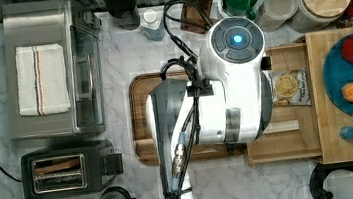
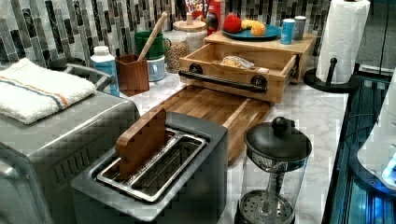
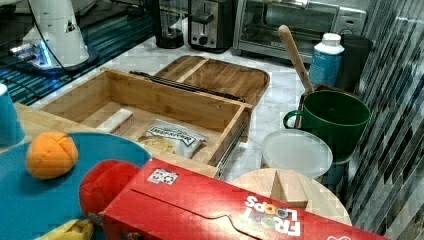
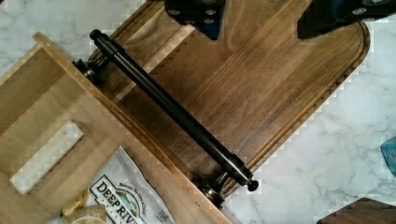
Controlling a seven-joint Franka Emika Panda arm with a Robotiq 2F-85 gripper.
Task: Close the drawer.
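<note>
The drawer (image 1: 282, 143) stands pulled out from under the butcher-block slab (image 1: 324, 113), and its light-wood box (image 3: 165, 102) holds a chip bag (image 3: 170, 136) and a small white box (image 3: 116, 120). Its dark bar handle (image 4: 173, 109) runs along the front wall, over the edge of the walnut cutting board (image 4: 261, 84). In the wrist view my gripper (image 4: 261, 18) is open above the cutting board, a short way off the handle, with nothing between its fingers. In the top view my white arm (image 1: 233, 88) covers the board and the drawer's front. The left view shows the drawer (image 2: 243, 52) open with its handle (image 2: 224, 80) free.
A toaster (image 1: 67, 170) and a toaster oven (image 1: 45, 69) stand at the top view's left. A french press (image 2: 275, 154) sits near the board's end. A paper towel roll (image 2: 343, 37), a green mug (image 3: 335, 117) and jars crowd the area around the slab.
</note>
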